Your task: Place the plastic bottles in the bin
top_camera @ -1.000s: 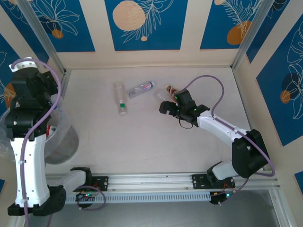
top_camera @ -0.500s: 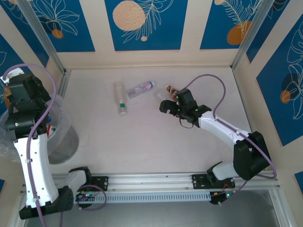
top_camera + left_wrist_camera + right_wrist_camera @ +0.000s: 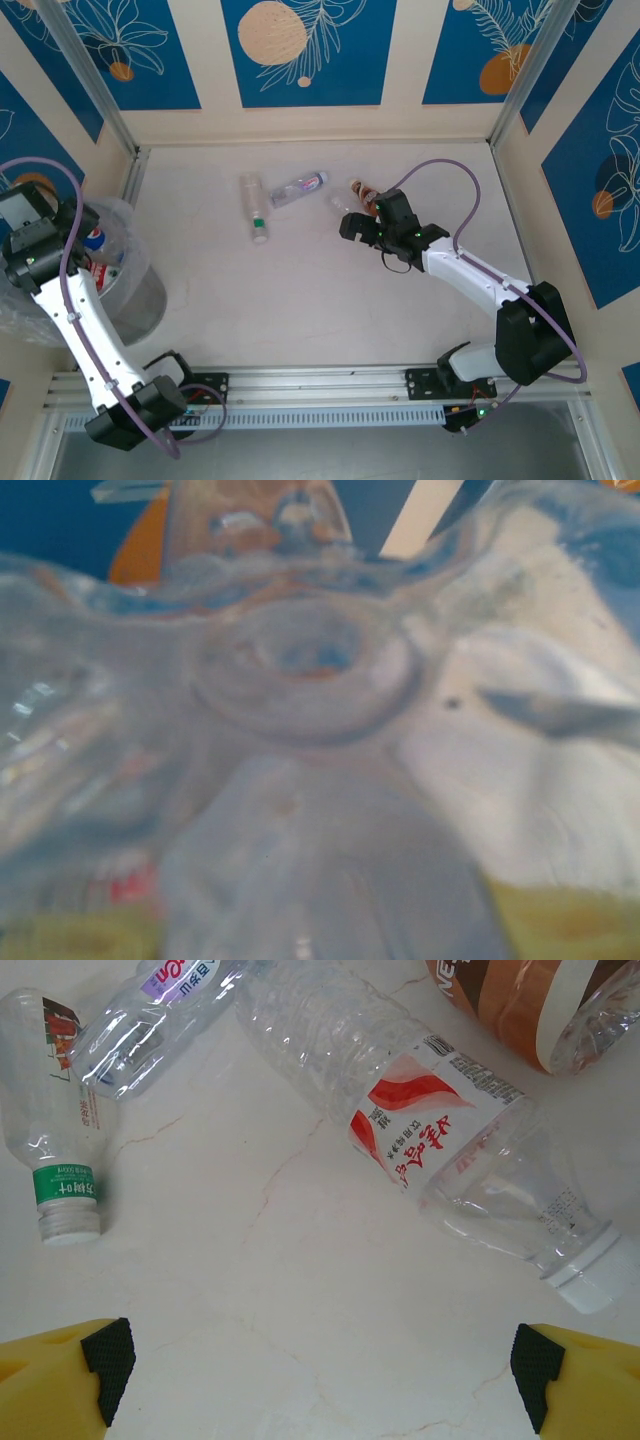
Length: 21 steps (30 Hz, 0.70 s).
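Observation:
My right gripper point(image 3: 320, 1360) hangs open over bare table, just short of a clear bottle with a red and white label point(image 3: 430, 1130) lying on its side. Past it lie a brown-labelled bottle point(image 3: 520, 1000), a purple-labelled bottle point(image 3: 150, 1010) and a green-banded bottle point(image 3: 60, 1110). From above, the green-banded bottle point(image 3: 256, 210) and the purple-labelled bottle point(image 3: 298, 187) lie left of the right gripper point(image 3: 358, 215). The bin point(image 3: 140, 300) stands at the far left with bottles inside. My left wrist point(image 3: 32, 248) hangs at the bin's left side. A blurred clear bottle point(image 3: 320, 860) sits right at the left jaws, which look shut on it.
Blue patterned panels and metal posts point(image 3: 95, 80) wall the table on three sides. The crinkled clear bag point(image 3: 120, 215) bulges over the bin's rim. A metal rail point(image 3: 320, 385) with both arm bases runs along the near edge. Purple cables loop above both arms.
The left arm has swung toward the near edge and lower, from above the bin's far rim to its left side. The right gripper has barely shifted and stays open.

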Tool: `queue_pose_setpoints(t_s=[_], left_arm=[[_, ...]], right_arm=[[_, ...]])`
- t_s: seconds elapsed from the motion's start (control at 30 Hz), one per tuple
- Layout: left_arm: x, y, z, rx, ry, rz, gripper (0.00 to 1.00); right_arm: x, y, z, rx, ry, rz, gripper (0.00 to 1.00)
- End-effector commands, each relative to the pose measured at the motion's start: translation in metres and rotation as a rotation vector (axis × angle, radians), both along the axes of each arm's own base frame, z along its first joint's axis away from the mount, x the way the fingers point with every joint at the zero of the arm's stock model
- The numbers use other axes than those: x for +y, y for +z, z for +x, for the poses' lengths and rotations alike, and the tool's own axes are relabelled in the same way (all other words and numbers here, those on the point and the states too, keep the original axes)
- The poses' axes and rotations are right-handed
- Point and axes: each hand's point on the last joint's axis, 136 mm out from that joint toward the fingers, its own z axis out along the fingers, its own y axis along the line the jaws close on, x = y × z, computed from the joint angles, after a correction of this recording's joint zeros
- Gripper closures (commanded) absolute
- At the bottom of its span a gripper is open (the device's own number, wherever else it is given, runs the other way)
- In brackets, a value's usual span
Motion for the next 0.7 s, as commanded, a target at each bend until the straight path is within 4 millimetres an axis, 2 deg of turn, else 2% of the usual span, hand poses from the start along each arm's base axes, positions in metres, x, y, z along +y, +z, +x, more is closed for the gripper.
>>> queue_pose_setpoints(t_s=[0.0,0.07,0.2,0.37,0.67], left_arm=[[-0.013,0.000,0.004,-0.081,-0.036,-0.077,0.38],[-0.013,-0.006,0.001,-0.068,-0.025,-0.074,0.36],[-0.009,-0.021,-0.009,-0.001,0.007,-0.067,0.21],[-0.015,-0.029,-0.007,0.009,-0.024,-0.097,0.03],[-0.027,-0.018,-0.002,-0.050,-0.076,-0.118,0.01]], right_arm=[[-0.003,0.004,-0.002,-0.009,-0.003,0.006,0.00],[-0.001,0.004,-0.001,-0.008,0.001,0.011,0.01],[0.002,0.004,0.002,-0.005,0.012,0.012,0.01],[0.005,0.005,0.004,-0.005,0.018,0.019,0.01],[0.005,0.005,0.004,-0.004,0.021,0.020,0.00]])
